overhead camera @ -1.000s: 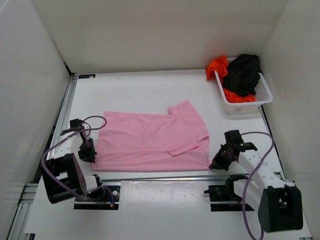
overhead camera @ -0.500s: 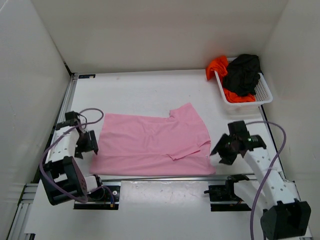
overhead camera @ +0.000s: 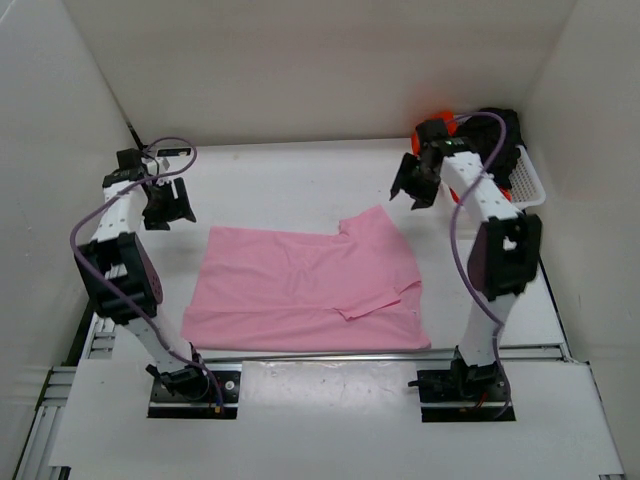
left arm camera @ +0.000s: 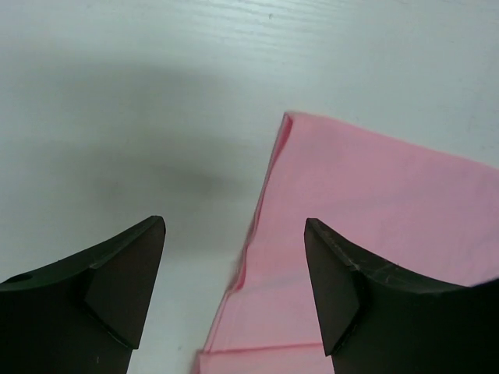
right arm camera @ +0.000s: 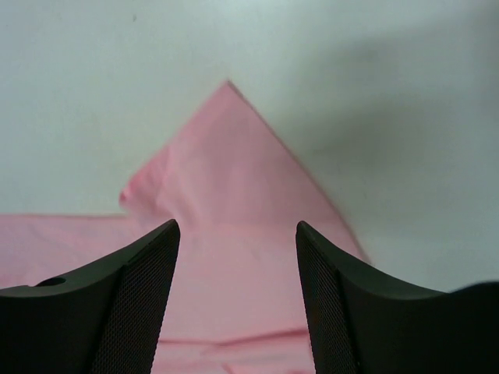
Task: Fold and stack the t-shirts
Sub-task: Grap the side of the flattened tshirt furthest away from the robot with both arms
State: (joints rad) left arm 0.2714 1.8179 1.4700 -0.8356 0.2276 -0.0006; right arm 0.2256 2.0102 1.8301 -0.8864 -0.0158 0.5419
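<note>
The white basket (overhead camera: 531, 186), the black t-shirt (overhead camera: 508, 135) and the orange-red t-shirt (overhead camera: 452, 121) are partly hidden by the right arm (overhead camera: 497, 250); in both wrist views the pink t-shirt (left arm camera: 374, 226) is cut off at the edges.

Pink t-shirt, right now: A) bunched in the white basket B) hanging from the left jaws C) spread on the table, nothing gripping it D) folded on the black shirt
C: the pink t-shirt lies spread on the table, and both wrist views show open, empty jaws.
</note>
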